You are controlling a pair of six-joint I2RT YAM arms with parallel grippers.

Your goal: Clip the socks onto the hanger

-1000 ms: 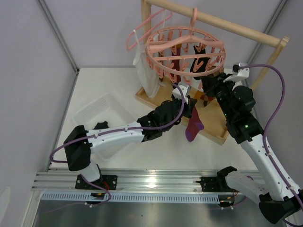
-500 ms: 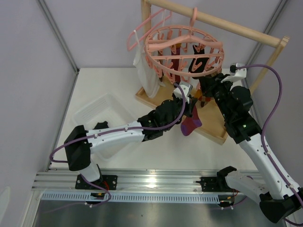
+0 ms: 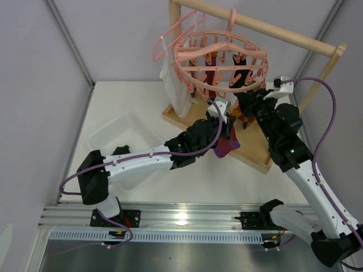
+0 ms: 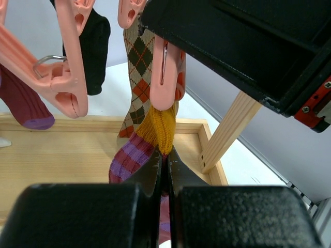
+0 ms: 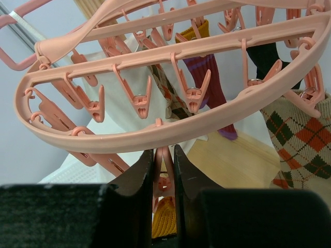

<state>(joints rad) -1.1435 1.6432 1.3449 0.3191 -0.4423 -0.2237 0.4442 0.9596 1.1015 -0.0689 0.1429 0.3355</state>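
Grey walls enclose a white table (image 3: 125, 96), where a wooden rack (image 3: 272, 28) carries the round pink hanger (image 5: 155, 137), hung with an argyle sock (image 4: 139, 67), a black sock (image 4: 95, 46) and a maroon sock (image 4: 20, 101). A clear bin (image 3: 122, 136) sits to the left; what it holds cannot be told. The right gripper (image 5: 164, 155) is pinched tight on a clip (image 4: 163, 77) at the hanger's near rim. Just beneath, the left gripper (image 4: 164, 165) is clamped on a striped sock (image 4: 155, 129), whose yellow cuff reaches that clip's tip.
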